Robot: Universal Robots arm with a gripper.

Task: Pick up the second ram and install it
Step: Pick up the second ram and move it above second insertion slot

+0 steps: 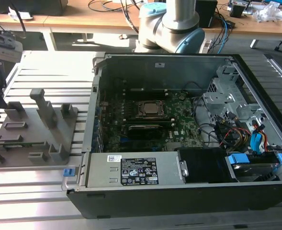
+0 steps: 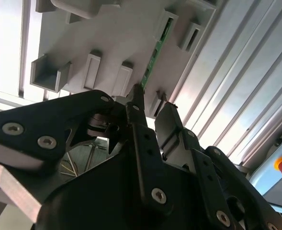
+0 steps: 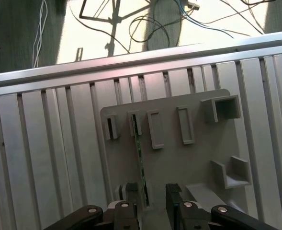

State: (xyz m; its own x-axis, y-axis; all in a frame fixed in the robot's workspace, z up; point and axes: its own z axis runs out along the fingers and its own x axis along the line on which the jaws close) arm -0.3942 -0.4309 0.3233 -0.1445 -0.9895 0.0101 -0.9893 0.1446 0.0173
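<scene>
Holding the gripper [image 3: 151, 197] spread and pinching nothing, hovering well above the second ram [image 3: 140, 158] standing on edge in the grey holder plate [image 3: 198, 163], probably risking an off-centre closing cocking it in its slots, with its lower edge staying hidden.

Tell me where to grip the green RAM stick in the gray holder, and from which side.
Pinch the second ram by its two flat faces, mid-length, coming down from above: it stands on edge with both ends in slots of the gray holder.
</scene>
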